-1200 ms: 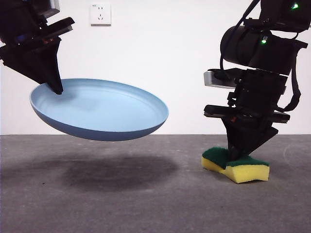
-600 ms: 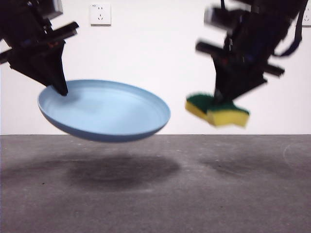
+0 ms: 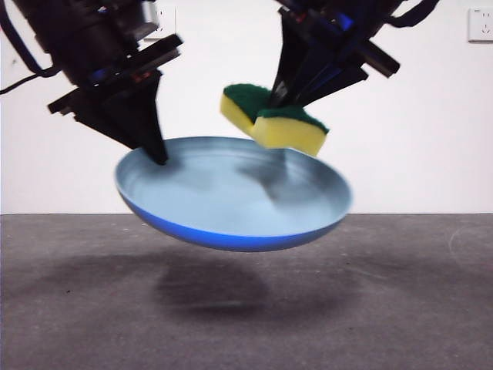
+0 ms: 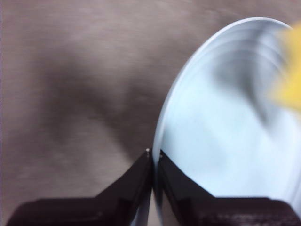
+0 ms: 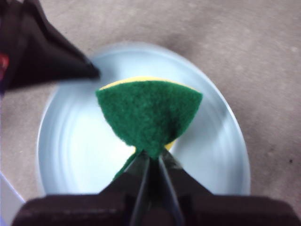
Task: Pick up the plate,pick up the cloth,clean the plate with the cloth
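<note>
Plate (image 3: 231, 202) hangs clear above the counter (image 3: 246, 308), its rim clamped in the left gripper (image 4: 154, 153). Right gripper (image 5: 151, 157) is pinched on the cloth (image 3: 271, 121) (a yellow sponge, green side up), which hovers just below it, over the plate's bowl, apparently not touching.

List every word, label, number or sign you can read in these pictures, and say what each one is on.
No readable text in any view.
Wall outlet: partly in view, no lettering visible.
Plate: no markings.
Sponge: no markings.
Left claw and right claw: no lettering visible.
</note>
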Robot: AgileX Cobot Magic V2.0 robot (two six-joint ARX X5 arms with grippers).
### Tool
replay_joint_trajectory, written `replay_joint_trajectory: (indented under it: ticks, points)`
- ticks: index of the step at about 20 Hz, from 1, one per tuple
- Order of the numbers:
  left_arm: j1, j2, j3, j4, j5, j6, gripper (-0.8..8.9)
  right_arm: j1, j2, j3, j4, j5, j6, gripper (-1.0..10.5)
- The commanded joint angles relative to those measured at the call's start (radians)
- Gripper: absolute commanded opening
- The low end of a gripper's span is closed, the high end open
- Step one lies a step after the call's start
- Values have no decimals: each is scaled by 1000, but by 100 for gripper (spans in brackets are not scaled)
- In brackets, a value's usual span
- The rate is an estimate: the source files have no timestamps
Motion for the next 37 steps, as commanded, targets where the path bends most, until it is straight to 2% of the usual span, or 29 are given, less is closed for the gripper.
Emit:
replay_joint_trajectory:
  ticks: [1,5,7,9,11,15,16,18,22,24,28,30,37]
  points:
    - [-35,8,4,13,33,-25,-8,3,42,-2,24,15,13,-17]
    - [-53,8,4,31,51,-45,-8,8,131,-2,46,2,12,-16]
    - [-53,8,4,50,49,-45,-8,34,167,-2,52,-12,12,-16]
    - [-50,8,4,69,48,-45,-8,68,182,-2,65,-66,13,-16]
    - [-50,8,4,86,47,-45,-8,114,182,-2,70,-74,13,-16]
    - [-19,8,4,92,47,-44,-8,170,182,-2,-39,-63,12,-17]
    - [-3,8,4,87,48,-43,-8,171,182,-2,-88,-39,12,-16]
    - [30,8,4,71,53,-43,-8,172,182,-2,-182,68,8,-16]
    - [71,8,4,14,125,-25,-8,140,182,-2,-234,384,2,-16]
    - [71,8,4,-8,184,-13,-8,114,182,-2,-172,425,2,-16]
    - [61,8,4,-13,271,-13,-8,88,182,-2,-22,415,2,-16]
    - [57,8,4,-11,288,-13,-8,85,182,-2,36,362,3,-16]
    - [58,8,4,18,283,-14,-8,109,185,-2,189,13,40,-17]
